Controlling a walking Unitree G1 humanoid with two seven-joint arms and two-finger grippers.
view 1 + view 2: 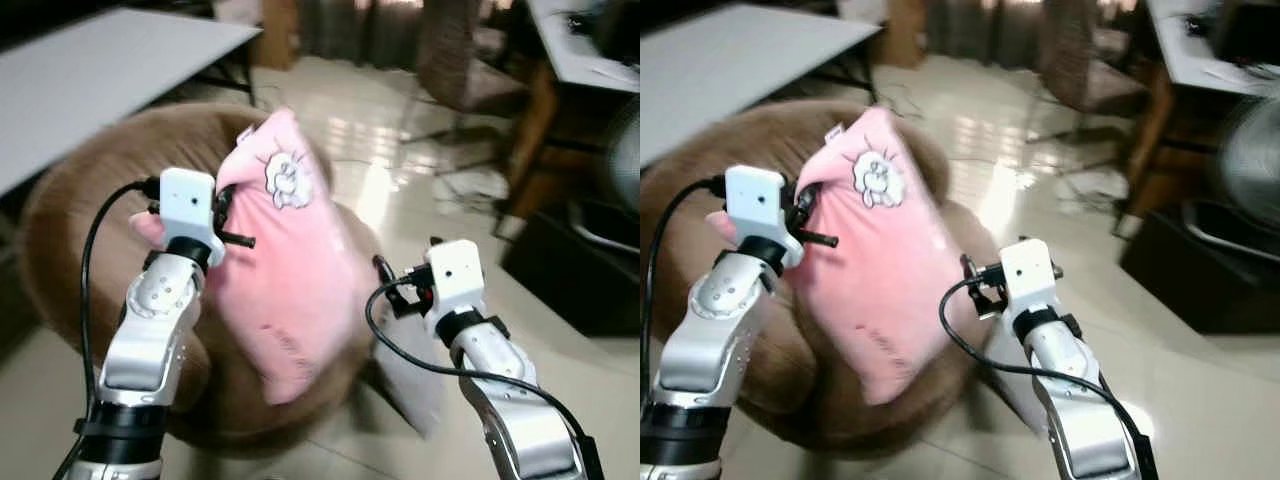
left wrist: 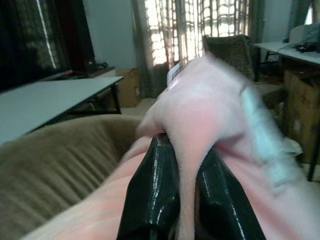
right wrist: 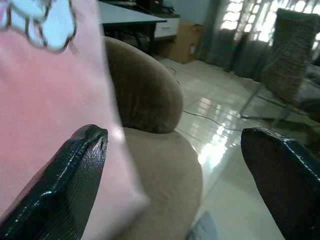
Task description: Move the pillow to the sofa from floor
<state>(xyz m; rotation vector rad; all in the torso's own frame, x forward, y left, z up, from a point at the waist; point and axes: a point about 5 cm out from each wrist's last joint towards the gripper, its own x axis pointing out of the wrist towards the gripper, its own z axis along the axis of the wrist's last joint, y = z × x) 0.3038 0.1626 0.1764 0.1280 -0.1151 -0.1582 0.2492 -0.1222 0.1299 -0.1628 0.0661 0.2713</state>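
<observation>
The pink pillow hangs in the air in front of the round brown sofa, tilted, with its upper corner toward the far side and its lower end down over the sofa's front edge. A white cartoon patch sits near its top. The pictures are blurred, so the pillow's outline and the patch's drawing are hard to make out.

The left gripper holds the pillow at its left edge. In the left wrist view its two black fingers stand close together with a fold of pink cloth pinched between them; the fingertips are in plain view and the fingers' bases cut off at the lower edge of the picture. From the head views only the white wrist block and the tips of the fingers show against the pillow.

The right gripper is beside the pillow's right edge, lower than the left one. In the right wrist view its fingers stand wide apart, one lying against the pink cloth, the other out over the shiny tiled floor; whether that finger presses the pillow cannot be told.

A pale cushion lies on the floor by the sofa's foot, partly hidden behind the right arm. A grey table stands behind the sofa at the left, and a wicker chair further back, both cut off by the frame.
</observation>
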